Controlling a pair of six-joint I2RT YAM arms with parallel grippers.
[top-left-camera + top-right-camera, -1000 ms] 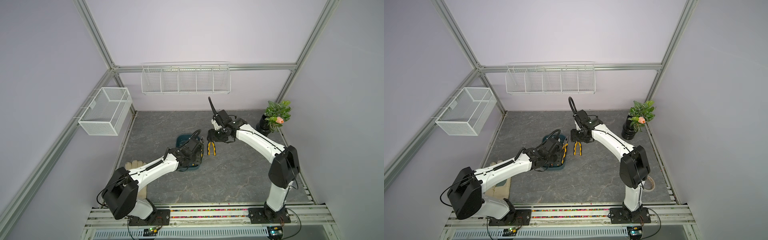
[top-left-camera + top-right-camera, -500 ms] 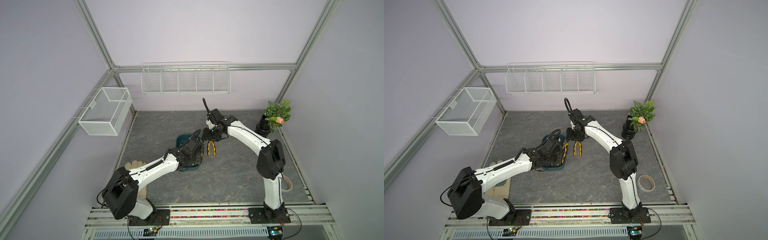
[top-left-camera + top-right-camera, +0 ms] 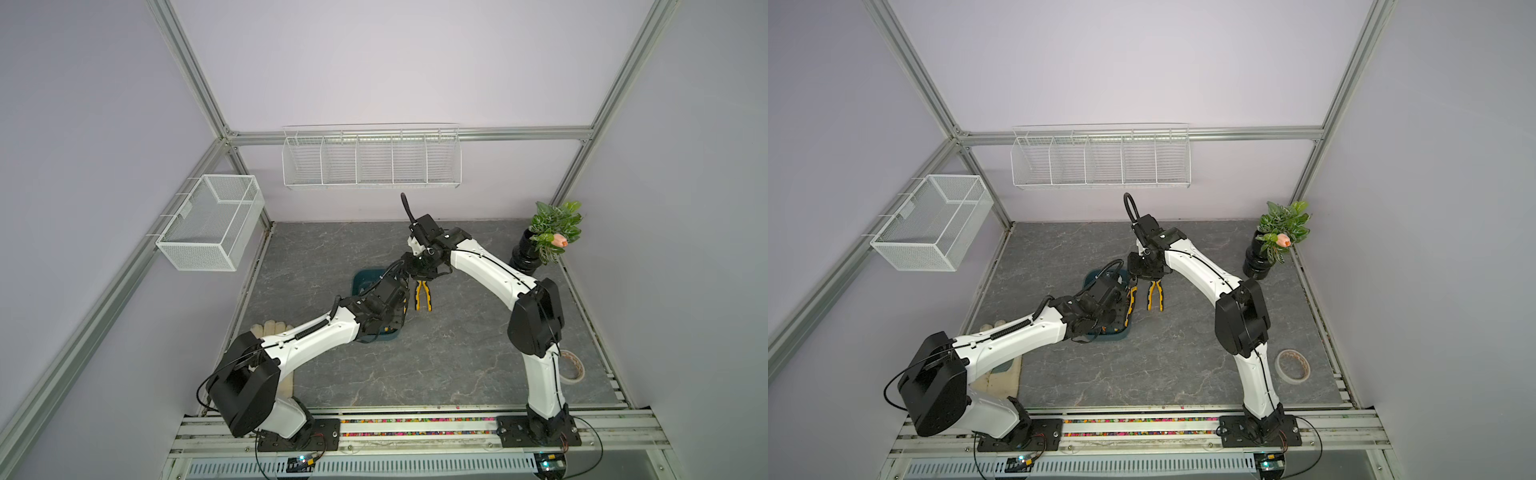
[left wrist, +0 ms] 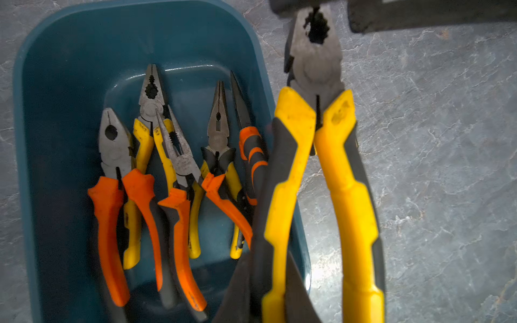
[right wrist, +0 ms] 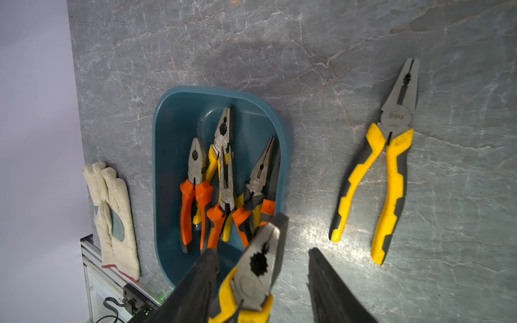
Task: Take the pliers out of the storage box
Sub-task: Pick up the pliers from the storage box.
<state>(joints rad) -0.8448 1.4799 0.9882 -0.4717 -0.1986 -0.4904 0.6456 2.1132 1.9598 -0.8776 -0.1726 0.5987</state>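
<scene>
1. The left pincer [image 4: 272, 299] is clenched on one yellow handle of the held pliers [image 4: 316, 70]. The other handle hangs free, splayed away from it.
2. The right pincer [image 5: 260, 251] is released. Its fingers stand apart on either side of that tool's grey head, with a clear gap on one side.
3. This looks like a handover. I judge the right pincer should close squarely across the flat head near the pivot. The left should let go only once that hold is firm, because the free handle may swing and shift the weight.
4. The box [image 4: 70, 70] sits under and just beside the left pincer. Five pliers [image 4: 179, 170] lie in it, heads pointing the same way and some overlapping: three have orange handles, two yellow.
5. One yellow pair [image 5: 389, 156] lies flat on the table [image 5: 307, 70], outside the box, on the side of the right pincer away from the box.
6. A mesh basket [image 3: 210, 222] and a long wire rack [image 3: 371, 160] hang on the walls, well apart from both pincers. Nothing shows in them.
</scene>
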